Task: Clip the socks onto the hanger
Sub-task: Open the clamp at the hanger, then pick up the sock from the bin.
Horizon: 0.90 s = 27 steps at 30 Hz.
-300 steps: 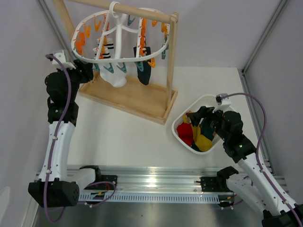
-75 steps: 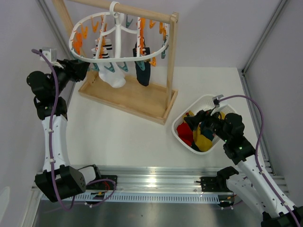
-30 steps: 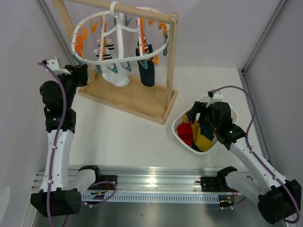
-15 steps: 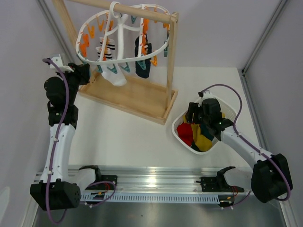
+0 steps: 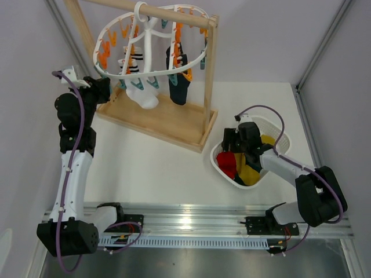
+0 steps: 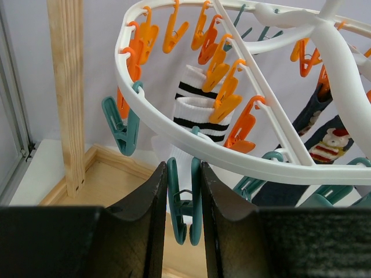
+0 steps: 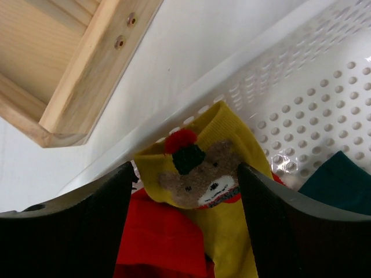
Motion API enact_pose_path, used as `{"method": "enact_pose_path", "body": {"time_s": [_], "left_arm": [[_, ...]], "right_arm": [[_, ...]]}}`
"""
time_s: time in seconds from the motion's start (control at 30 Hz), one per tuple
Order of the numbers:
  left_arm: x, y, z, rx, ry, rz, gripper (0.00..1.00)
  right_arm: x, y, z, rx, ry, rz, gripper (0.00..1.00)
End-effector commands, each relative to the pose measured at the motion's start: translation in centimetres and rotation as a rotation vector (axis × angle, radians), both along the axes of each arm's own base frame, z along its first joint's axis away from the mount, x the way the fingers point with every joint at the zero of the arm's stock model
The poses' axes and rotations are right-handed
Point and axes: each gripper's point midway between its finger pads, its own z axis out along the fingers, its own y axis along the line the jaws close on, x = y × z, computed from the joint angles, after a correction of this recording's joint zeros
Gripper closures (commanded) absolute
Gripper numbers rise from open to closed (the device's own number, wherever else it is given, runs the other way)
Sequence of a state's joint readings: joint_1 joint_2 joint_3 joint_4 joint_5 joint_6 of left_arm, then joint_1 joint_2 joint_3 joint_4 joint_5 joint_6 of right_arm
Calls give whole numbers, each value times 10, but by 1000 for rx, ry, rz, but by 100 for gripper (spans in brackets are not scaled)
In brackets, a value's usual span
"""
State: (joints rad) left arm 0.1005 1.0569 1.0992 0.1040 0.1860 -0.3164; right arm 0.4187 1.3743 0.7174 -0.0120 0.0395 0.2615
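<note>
The white ring hanger (image 5: 152, 76) hangs on the wooden rack, with a white black-striped sock (image 5: 141, 95) and a navy sock (image 5: 177, 87) clipped on it. My left gripper (image 5: 107, 90) is at the ring's left edge. In the left wrist view my left gripper (image 6: 183, 174) is shut on a teal peg (image 6: 184, 204) under the ring (image 6: 191, 147). My right gripper (image 5: 232, 141) is over the basket's left side. In the right wrist view it (image 7: 185, 174) is open above a yellow bear sock (image 7: 229, 237), with a red sock (image 7: 153, 231) and a teal sock (image 7: 342, 182) beside it.
The wooden rack (image 5: 168, 121) stands at the back left; its base corner shows in the right wrist view (image 7: 69, 69). The white perforated basket (image 5: 279, 131) sits at the right. Orange and teal pegs dangle round the ring (image 6: 223, 63).
My right gripper has moved down and slightly left in the basket, onto the yellow sock's end. The hanger has swung slightly. The left arm has hardly moved.
</note>
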Motion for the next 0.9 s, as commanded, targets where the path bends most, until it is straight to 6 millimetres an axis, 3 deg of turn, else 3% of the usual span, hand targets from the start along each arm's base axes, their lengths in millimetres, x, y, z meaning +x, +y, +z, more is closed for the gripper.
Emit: {"method": "enact_pose_path", "body": {"time_s": [0.0,0.17,0.3,0.43,0.53,0.6,0.87], "left_arm": [[-3,-5,23,-15,-63,-15,99],[-4,-5,24,-15,-64,-18,99],[-5,-7,25,-16,-65,-26,99],[-5,-7,24,-13,-64,-29,99],[-7,-8,27,-13,-71,-31,99],[-6,-9,27,-12,-70,-35,99],[-9,-11,28,-13,-73,-41,99]], "right_arm": [[14,-1,-2,-5,-54,-48,25],[17,-5,-5,-18,-64,-72,35],[16,-14,-9,-35,-63,-119,57],[10,-19,4,-33,-86,-128,76],[5,-24,27,-24,-132,-129,91],[1,-25,54,0,-193,-121,99],[-24,-6,148,113,-381,59,100]]}}
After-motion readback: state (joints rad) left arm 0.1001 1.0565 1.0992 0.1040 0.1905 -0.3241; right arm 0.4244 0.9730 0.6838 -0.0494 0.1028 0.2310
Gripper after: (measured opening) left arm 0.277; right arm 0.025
